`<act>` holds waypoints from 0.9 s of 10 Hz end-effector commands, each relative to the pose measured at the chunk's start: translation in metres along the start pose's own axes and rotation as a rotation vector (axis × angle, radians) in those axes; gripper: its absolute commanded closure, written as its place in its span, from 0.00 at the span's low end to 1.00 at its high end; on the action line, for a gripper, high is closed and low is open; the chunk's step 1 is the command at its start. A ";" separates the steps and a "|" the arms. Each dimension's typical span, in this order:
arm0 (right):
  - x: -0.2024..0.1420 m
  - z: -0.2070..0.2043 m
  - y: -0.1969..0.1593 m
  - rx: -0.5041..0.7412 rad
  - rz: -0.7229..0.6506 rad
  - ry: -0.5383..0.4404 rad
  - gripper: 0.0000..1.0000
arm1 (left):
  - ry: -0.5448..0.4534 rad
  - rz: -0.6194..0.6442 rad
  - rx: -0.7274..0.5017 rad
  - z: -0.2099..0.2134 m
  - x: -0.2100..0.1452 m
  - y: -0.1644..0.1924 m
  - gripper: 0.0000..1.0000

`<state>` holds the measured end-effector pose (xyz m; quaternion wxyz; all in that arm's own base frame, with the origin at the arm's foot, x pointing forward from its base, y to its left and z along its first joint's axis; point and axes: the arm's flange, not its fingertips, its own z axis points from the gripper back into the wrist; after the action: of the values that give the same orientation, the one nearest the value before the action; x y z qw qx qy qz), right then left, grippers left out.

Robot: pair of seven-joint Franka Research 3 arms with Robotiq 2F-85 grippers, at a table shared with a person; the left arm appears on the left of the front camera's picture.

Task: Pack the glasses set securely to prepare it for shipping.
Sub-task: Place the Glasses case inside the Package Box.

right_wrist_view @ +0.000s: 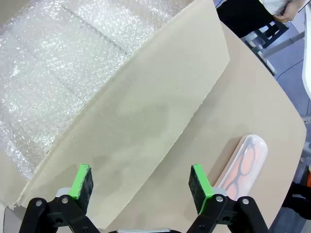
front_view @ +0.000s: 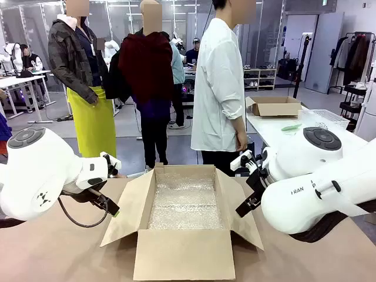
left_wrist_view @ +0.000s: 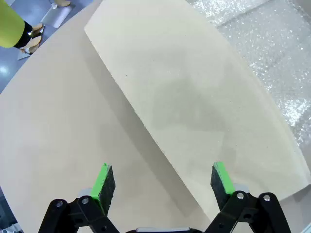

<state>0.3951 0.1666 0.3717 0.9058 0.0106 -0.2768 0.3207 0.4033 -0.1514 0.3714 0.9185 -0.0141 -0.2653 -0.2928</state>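
Just beside the spread right pincer (right_wrist_view: 141,178) lies the pink case (right_wrist_view: 247,161).

The clear pink case (right_wrist_view: 244,162), seemingly closed, lies flat on the table (right_wrist_view: 252,87) with matching glasses (right_wrist_view: 236,175) inside.

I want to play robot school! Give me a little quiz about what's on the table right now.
1. True or false: the box is lined with bubble wrap.
2. Pick one. Where is the pink case?
A. inside the box
B. on the table, beside a flap
C. on the floor
3. Fill the gap: the left hand and the right hand are both ____ (open or shut).

Key: 1 true; 2 B; 3 open.
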 end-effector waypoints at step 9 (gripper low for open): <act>0.000 0.000 0.000 -0.001 0.002 0.000 0.00 | -0.040 -0.151 -0.006 0.031 0.012 -0.005 0.00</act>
<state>0.3953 0.1662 0.3717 0.9055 0.0100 -0.2768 0.3214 0.4018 -0.1557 0.3791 0.9094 -0.0099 -0.2725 -0.3141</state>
